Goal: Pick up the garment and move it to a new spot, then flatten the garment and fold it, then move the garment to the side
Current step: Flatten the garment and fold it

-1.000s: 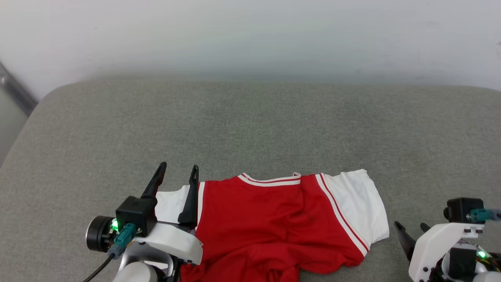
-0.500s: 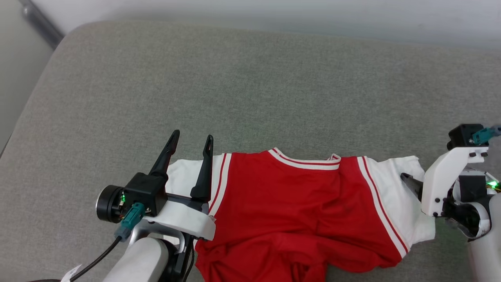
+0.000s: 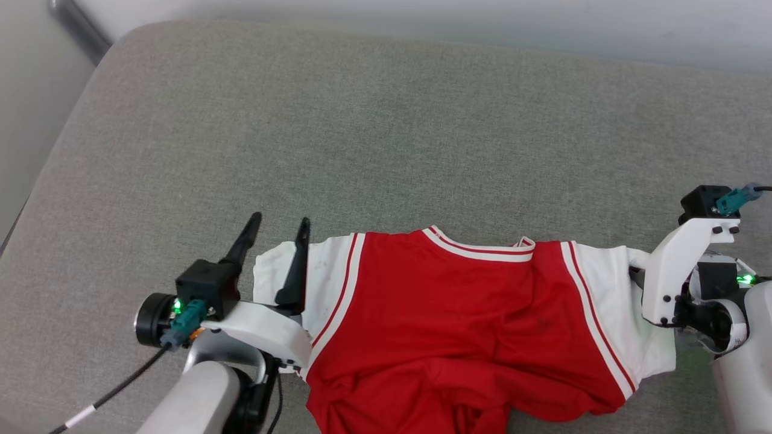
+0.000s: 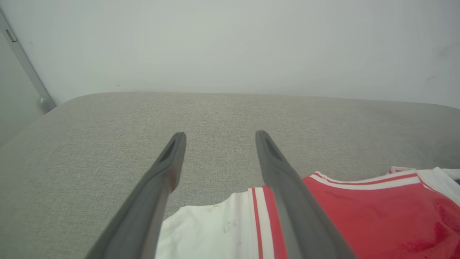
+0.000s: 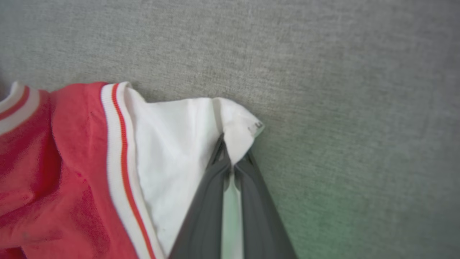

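Head view: garment hem off-frame

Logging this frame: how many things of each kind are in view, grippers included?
garment: 1
grippers: 2 (left gripper open beside one white sleeve, right gripper shut on the other white sleeve)
grey cushion: 1
Total: 4

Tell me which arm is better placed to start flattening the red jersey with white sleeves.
Right, probably. The right gripper is shut on a white sleeve corner of the red fabric jersey, ready to pull outward. The left gripper hangs open over the other sleeve, gripping nothing.
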Robot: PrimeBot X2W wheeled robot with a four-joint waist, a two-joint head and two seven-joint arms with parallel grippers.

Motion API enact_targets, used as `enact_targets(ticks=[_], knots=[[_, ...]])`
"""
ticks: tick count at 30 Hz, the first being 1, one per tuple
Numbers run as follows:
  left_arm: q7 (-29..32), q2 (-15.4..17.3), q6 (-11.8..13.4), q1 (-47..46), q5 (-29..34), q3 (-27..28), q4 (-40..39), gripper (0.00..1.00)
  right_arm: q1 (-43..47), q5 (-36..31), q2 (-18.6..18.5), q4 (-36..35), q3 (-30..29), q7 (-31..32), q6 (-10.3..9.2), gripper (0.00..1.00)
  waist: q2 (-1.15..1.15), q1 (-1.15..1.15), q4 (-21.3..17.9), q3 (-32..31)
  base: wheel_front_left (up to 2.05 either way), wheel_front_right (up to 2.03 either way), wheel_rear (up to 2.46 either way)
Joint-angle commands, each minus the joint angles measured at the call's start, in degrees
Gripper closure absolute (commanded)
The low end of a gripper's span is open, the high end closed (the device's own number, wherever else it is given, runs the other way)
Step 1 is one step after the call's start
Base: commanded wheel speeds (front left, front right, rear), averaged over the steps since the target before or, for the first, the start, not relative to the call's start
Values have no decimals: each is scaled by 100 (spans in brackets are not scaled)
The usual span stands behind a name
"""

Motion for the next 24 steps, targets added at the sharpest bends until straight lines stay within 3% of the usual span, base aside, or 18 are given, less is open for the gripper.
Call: enact_targets(ticks=[1, 3, 10, 13, 19, 24], knots=[[128, 87, -32, 46, -101, 60, 55, 0, 226, 4, 61, 47, 57, -74, -1, 100, 0, 0, -105, -130, 0, 0, 0], [232, 168, -49, 44, -170, 121, 90, 0, 214, 20, 55, -41, 43, -147, -1, 100, 0, 0, -150, -178, 0, 0, 0], [2207, 927, -646, -9, -1198, 253, 685, 0, 558, 44, 77, -827, -24, -244, -1, 100, 0, 0, -637, -367, 0, 0, 0], [3032, 1164, -769, -53, -1576, 275, 921, 0, 698, 17, 179, -1148, -5, -178, -1, 100, 0, 0, -839, -280, 0, 0, 0], [3780, 1435, -859, -119, -1983, 370, 1244, 0, 884, -5, 353, -1564, 16, -121, -1, 100, 0, 0, -1119, -90, 0, 0, 0], [4136, 1409, -1015, -235, -2216, 341, 1483, 0, 995, 6, 435, -1703, -8, -103, -2, 100, 0, 0, -1285, 82, 0, 0, 0]])
